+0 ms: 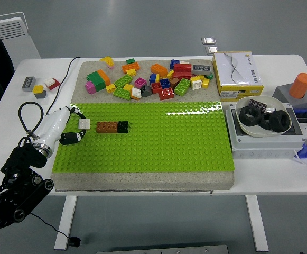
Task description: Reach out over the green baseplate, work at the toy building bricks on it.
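Grey floor shows behind the white surface [259, 174] we look down on. On it lies the green baseplate [158, 140], set on a grey slab. Our left hand [68, 127] reaches in over the plate's left edge and pinches a white brick [84, 123] between its fingers, just left of a brown brick [107, 127] joined to a black brick [122, 126] — the white one does not touch the brown one. Behind the plate lies a loose pile of bricks [148, 79]. At right a white bowl [243, 126] holds black rings [264, 117] and sits on a grey box [264, 145]; behind it stands a yellow-and-white carton [236, 75] — and an orange cylinder [300, 85] stands on a grey block. Three small bricks [39, 85] lie at far left.
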Tool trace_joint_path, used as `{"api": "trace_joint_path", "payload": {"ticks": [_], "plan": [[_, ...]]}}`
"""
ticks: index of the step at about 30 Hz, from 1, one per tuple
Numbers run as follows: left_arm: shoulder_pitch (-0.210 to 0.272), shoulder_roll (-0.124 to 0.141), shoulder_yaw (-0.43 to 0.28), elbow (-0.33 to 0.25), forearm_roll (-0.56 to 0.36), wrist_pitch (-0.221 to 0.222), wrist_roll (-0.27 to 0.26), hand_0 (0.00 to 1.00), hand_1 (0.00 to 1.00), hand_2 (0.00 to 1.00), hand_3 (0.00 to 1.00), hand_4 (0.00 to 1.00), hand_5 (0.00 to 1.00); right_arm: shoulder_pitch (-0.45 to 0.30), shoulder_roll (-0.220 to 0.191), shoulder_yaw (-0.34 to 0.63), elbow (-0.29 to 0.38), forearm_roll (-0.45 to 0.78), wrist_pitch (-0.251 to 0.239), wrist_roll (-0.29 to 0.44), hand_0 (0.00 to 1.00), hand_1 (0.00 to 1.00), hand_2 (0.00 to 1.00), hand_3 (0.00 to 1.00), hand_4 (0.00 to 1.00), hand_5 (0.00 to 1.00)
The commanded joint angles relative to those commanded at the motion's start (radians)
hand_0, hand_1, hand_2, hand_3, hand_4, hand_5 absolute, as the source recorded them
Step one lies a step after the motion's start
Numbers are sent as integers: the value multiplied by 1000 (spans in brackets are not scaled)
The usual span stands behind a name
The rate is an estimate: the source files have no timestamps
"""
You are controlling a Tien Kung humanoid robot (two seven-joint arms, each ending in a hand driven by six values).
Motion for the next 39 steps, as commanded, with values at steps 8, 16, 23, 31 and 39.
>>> {"api": "trace_joint_path", "payload": {"ticks": [8, 16, 23, 31, 39], "plan": [[-7, -25, -1, 34, -3, -7, 8, 826, 859, 824, 496, 714, 5, 1, 1, -2, 0, 2, 0, -1, 518, 664, 780, 789, 878, 951], [-13, -50, -9, 48, -1, -7, 12, 828, 861, 826, 497, 714, 2, 0, 2, 3, 0, -7, 1, 0, 518, 664, 780, 790, 878, 950], [-19, -61, -14, 44, 4, -8, 14, 830, 865, 830, 495, 705, 3, 1, 2, 7, 0, -11, 2, 0, 518, 664, 780, 789, 878, 948], [-22, -64, -9, 43, 8, -19, 23, 831, 865, 830, 496, 704, 7, 3, 2, 10, 0, -13, 2, 0, 518, 664, 780, 789, 878, 948], [-21, -65, -8, 39, 21, -37, 43, 832, 866, 830, 498, 700, 12, 3, 1, 17, 0, -20, 2, 1, 518, 664, 780, 789, 877, 947]]}}
